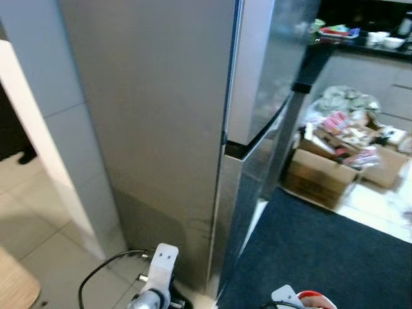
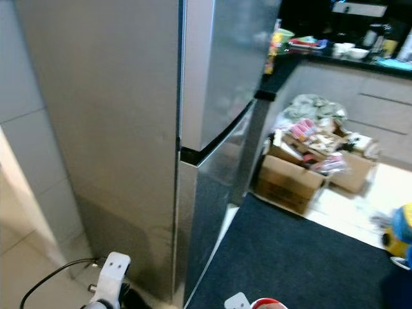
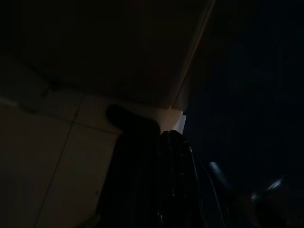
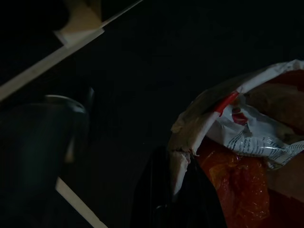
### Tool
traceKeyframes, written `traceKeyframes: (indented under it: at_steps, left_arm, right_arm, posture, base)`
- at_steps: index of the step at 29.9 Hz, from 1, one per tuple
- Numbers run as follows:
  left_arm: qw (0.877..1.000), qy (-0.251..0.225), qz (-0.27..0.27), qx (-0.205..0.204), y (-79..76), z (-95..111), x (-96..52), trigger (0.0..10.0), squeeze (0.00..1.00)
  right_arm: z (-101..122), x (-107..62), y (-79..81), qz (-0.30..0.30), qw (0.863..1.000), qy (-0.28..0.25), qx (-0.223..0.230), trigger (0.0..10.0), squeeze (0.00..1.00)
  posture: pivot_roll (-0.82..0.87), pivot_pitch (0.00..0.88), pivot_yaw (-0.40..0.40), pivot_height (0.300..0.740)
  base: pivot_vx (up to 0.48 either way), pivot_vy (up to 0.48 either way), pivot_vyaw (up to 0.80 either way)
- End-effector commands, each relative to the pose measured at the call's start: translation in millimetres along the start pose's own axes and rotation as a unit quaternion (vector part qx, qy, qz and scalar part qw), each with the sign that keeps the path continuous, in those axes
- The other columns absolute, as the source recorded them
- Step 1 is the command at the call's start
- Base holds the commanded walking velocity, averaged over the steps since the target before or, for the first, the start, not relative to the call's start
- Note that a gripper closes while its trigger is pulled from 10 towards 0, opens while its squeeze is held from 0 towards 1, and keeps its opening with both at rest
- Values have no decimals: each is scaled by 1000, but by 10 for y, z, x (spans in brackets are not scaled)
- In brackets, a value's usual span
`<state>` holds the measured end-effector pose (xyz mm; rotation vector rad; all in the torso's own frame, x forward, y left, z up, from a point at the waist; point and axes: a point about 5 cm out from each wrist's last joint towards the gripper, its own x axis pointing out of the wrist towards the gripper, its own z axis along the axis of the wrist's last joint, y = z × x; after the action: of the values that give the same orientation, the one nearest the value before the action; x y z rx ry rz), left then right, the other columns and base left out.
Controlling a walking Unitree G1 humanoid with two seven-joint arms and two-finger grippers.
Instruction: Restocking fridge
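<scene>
Two doors, both closed, are making up the front of the tall stainless-steel fridge (image 1: 193,129) that is standing before the robot in the left eye view; a dark blue carpet (image 1: 315,257) is lying at its foot, open brown cardboard boxes (image 1: 335,164) heaped with packets are sitting just beyond the carpet, and a dark countertop (image 1: 360,38) is carrying dishes behind them. Low in this view the silver left arm (image 1: 158,277) is hanging beside a black cable (image 1: 96,273) on the pale tiled floor (image 1: 45,225). Right eye view: the same scene, with a yellow-and-blue object (image 2: 400,238) resting at the carpet's far edge. Left wrist view: very dark; the left gripper (image 3: 178,190) is pointing at the fridge's base, and its finger spacing cannot be told. Right wrist view: the right gripper (image 4: 183,194) is pinching the torn edge of a red-and-white paper tub (image 4: 237,156), holding it above the carpet.
</scene>
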<state>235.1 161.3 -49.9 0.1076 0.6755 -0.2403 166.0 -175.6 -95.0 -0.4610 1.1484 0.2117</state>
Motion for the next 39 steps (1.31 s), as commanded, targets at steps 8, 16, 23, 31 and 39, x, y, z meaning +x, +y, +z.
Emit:
traceKeyframes:
  at_steps: [8,16,23,31,39]
  left_arm:
    - [1000,-7,11,-17,25,22,2,10000,0]
    - [1000,-8,10,-18,16,31,6,10000,0]
    - [1000,-8,9,-16,11,37,10,10000,0]
    - [1000,-7,8,-14,13,38,10,10000,0]
    - [1000,-7,16,-18,35,42,8,10000,0]
  right_arm:
    - [77,-1,-45,-8,1000,-18,-8,10000,0]
    - [77,-1,-49,-8,1000,-18,-9,10000,0]
    - [79,0,-48,-8,1000,-17,-8,10000,0]
    - [84,0,-43,-9,1000,-19,-8,10000,0]
    - [88,0,-43,-9,1000,-19,-9,10000,0]
  posture:
    - [9,0,-36,740]
    - [9,0,-36,740]
    - [9,0,-34,740]
    - [9,0,-33,740]
    - [10,0,-33,740]
  base:
    - [0,-108,0]
    - [0,-318,0]
    - [0,-321,0]
    - [0,-315,0]
    - [0,-254,0]
